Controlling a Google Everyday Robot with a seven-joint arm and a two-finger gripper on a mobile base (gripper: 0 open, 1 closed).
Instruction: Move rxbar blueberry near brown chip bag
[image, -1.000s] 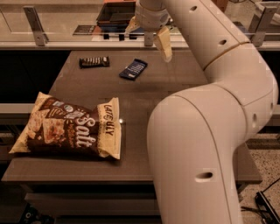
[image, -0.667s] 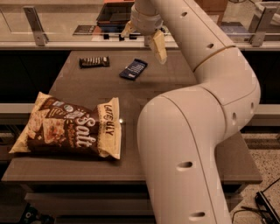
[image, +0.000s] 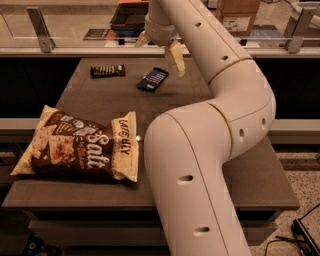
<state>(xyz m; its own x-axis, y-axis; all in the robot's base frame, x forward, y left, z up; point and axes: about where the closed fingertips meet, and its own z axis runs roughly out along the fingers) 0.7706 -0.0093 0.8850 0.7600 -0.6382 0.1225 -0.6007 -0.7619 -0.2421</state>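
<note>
Change observed: the gripper (image: 159, 49) has travelled left and down across the far end of the table (image: 100, 102). It now hangs above and just behind the rxbar blueberry (image: 152, 79), closer to it than a second ago. Its two fingers are spread wide with nothing between them, one on either side of the bar's line.

The arm's elbow has also swung leftward and now covers less of the table's right half.

Unchanged items:
- The rxbar blueberry lies flat at the far centre of the table, at a slight angle, in the same spot and not touched.
- The brown chip bag (image: 80, 147) lies on its side at the near left edge, well apart from the bar.
- A dark-wrapped bar (image: 107, 71) sits to the left of the blue one, also at the far end.

Meaning for the task: this appears to be the approach stage — the gripper is lining up over the correct bar, not the dark one. No grasp has been made. What remains is the descent, the closing of the fingers on the bar, and the carry toward the near left — all still to be done.
</note>
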